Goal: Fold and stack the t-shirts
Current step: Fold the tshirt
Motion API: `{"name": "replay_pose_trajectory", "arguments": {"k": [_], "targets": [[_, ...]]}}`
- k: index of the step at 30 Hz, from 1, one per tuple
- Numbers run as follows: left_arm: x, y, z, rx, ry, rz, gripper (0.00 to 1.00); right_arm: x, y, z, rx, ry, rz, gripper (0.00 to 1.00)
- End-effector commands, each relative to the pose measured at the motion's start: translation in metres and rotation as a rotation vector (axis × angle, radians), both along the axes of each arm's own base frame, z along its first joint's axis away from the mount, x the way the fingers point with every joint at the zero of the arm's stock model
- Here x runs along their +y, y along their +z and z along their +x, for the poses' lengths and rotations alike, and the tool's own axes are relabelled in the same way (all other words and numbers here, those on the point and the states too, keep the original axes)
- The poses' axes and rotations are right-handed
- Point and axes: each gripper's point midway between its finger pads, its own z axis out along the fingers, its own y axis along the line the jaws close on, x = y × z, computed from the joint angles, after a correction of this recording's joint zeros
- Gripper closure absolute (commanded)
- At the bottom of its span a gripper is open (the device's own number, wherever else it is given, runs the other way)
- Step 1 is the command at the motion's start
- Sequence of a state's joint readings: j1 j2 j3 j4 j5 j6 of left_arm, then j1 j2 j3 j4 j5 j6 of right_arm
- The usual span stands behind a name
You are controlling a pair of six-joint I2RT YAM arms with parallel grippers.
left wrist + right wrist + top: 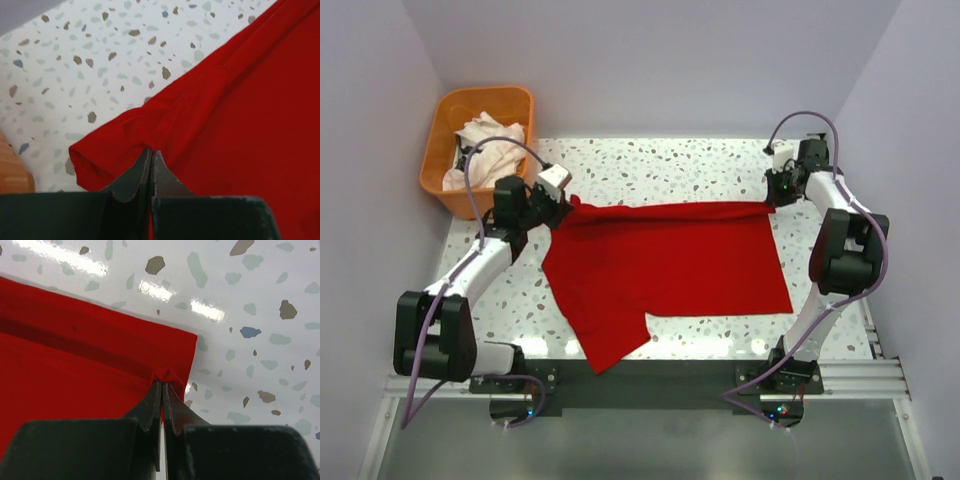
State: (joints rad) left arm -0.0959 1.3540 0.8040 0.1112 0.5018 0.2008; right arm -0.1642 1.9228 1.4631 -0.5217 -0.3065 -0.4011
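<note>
The red t-shirt (665, 262) lies spread on the speckled table, a sleeve hanging toward the near edge. My left gripper (563, 203) is shut on its far left corner; in the left wrist view the cloth (225, 115) bunches at the closed fingertips (151, 155). My right gripper (772, 198) is shut on the far right corner; in the right wrist view a pinch of red cloth (75, 365) sits between the fingertips (162, 384). The far edge is stretched straight between the two grippers. White t-shirts (485, 147) lie crumpled in the orange basket.
The orange plastic basket (446, 120) stands at the back left corner, beside my left arm. The speckled tabletop (670, 165) shows beyond the shirt. Purple walls close in the sides and back. A black rail runs along the near edge.
</note>
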Motion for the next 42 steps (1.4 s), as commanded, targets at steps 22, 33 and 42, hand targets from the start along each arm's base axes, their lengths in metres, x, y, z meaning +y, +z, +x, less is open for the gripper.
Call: {"name": "replay_pose_trajectory", "arguments": {"k": [22,33,42], "targets": [[0.015,-0.025,-0.005,0.097,0.072,0.15,1.0,-0.006,0.016,-0.017,-0.034,0.115,-0.064,1.0],[0.008,-0.061,-0.033,0.184,-0.107,0.254,1.0,0.001,-0.006,-0.044,0.06,0.207,-0.052,0.82],[-0.013,-0.034,-0.049,0.129,-0.397,0.285,0.55,-0.002,0.03,-0.043,0.043,0.275,-0.093,0.4]]}}
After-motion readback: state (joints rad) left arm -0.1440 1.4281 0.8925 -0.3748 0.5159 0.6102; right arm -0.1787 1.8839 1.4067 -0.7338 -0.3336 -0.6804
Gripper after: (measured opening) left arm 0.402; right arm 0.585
